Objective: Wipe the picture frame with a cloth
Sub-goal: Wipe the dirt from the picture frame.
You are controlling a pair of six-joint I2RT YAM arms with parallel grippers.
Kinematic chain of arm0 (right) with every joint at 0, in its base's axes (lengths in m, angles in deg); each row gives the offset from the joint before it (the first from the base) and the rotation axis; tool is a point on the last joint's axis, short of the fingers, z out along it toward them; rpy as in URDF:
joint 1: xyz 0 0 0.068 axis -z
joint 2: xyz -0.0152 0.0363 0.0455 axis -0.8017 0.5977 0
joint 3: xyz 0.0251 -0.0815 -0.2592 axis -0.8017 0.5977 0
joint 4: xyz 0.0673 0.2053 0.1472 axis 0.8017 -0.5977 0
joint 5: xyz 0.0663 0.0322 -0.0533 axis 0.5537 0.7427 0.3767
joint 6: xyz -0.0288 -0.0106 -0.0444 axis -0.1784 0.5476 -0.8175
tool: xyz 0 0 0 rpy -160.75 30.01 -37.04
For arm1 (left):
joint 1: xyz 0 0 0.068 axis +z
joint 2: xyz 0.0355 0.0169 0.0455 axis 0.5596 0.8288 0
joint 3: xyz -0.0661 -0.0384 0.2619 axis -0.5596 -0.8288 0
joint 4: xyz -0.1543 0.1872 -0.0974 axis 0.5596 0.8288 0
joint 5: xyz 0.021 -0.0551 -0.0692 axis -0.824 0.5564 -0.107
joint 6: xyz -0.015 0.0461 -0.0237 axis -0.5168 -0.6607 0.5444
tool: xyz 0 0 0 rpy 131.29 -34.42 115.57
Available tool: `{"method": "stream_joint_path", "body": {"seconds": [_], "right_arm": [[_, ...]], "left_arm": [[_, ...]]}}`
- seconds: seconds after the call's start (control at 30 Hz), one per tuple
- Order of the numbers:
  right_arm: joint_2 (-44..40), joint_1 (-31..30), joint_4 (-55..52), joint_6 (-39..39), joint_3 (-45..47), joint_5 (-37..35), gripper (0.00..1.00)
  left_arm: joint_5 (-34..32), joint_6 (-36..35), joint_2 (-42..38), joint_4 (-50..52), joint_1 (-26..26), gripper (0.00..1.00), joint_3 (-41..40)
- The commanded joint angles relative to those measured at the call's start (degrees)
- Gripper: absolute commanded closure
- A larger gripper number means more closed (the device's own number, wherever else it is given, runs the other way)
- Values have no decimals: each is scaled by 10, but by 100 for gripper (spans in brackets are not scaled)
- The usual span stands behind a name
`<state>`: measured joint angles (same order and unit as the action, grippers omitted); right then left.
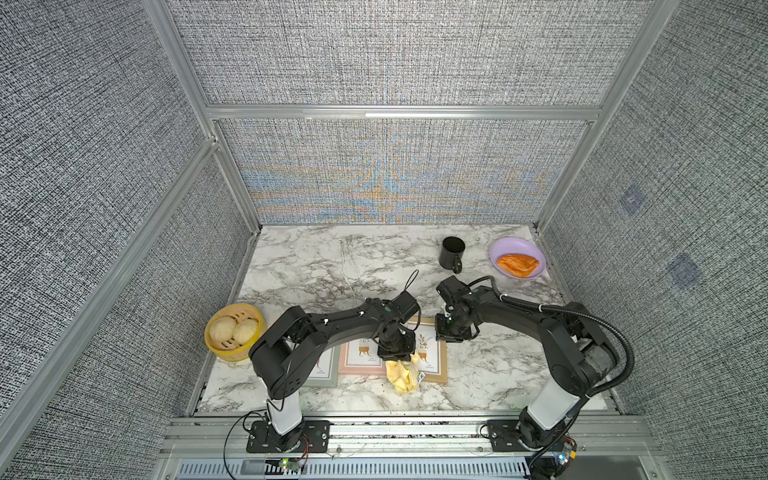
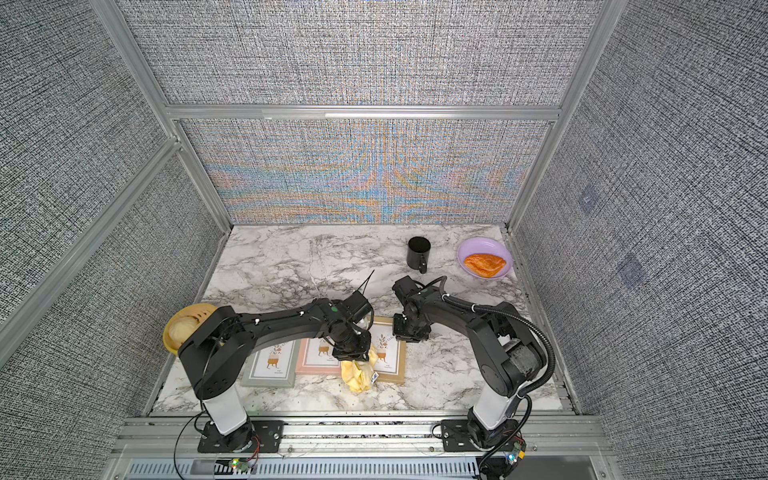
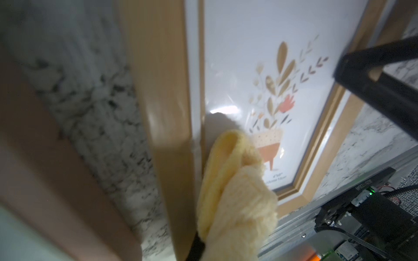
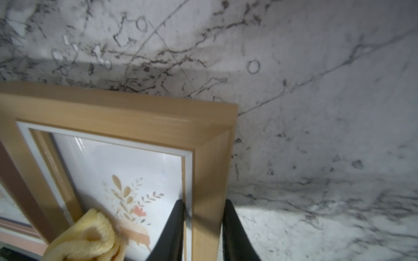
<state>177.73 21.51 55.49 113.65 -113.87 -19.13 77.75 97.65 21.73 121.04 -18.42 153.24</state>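
The wooden picture frame lies on the marble table, rightmost of a row of three frames. My left gripper is shut on the bunched pale-yellow cloth, which rests on the frame's near left part. In the left wrist view the cloth touches the glass beside the wooden rail. My right gripper is shut on the frame's right rail, one finger on the glass side and one outside. The cloth shows at the picture's lower corner.
A pink frame and a grey frame lie left of the wooden one. A yellow steamer basket with buns stands at the left edge. A black mug and a purple plate with a pastry stand at the back right.
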Motion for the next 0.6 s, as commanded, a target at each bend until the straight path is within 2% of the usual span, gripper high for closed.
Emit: {"method": "stream_joint_path", "body": {"seconds": [0.0, 0.3, 0.47, 0.57], "right_arm": [[12, -2, -10, -7, 8, -39, 76], [16, -2, -7, -4, 3, -39, 76], [17, -2, -10, -5, 3, -39, 76], [14, -2, -13, -7, 3, -41, 76]], "left_arm": [[-4, -11, 12, 2, -11, 100, 13], [39, 16, 24, -18, -80, 100, 17], [8, 19, 9, -12, -79, 100, -2], [-14, 8, -11, 8, -58, 100, -24]]}}
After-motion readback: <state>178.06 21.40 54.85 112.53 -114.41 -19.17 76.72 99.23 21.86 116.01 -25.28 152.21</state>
